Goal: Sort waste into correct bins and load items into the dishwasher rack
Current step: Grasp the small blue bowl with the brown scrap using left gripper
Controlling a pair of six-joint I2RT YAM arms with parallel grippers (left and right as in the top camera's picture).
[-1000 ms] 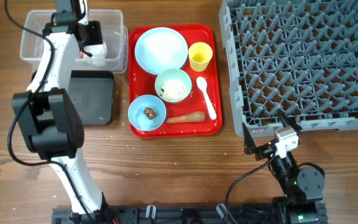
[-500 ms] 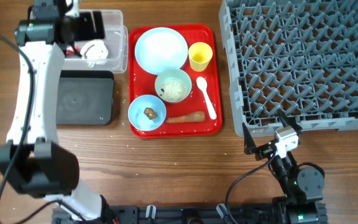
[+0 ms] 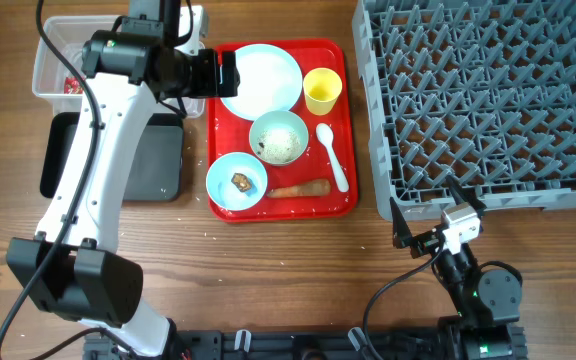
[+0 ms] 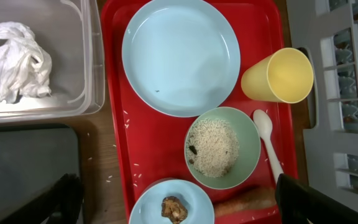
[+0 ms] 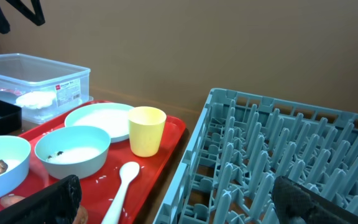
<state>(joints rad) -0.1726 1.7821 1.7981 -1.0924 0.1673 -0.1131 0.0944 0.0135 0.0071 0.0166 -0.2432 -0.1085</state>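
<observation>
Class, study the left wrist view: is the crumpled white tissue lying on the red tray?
No, the crumpled white tissue lies inside the clear plastic tub, beside the red tray.

Light was bright, even; red tray (image 4: 114,93) sharp, faint sheen on plate (image 4: 180,56) atop it, shadows soft.

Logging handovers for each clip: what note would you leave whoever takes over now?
Left gripper open, empty, above the red tray. Right gripper open, empty, in front of the rack.
Done: tissue and red wrapper in the clear tub.
To do: carrot, brown scrap in the blue bowl, rice in the green bowl; then plate, both bowls, yellow cup, spoon, all on the tray, into the rack.
</observation>
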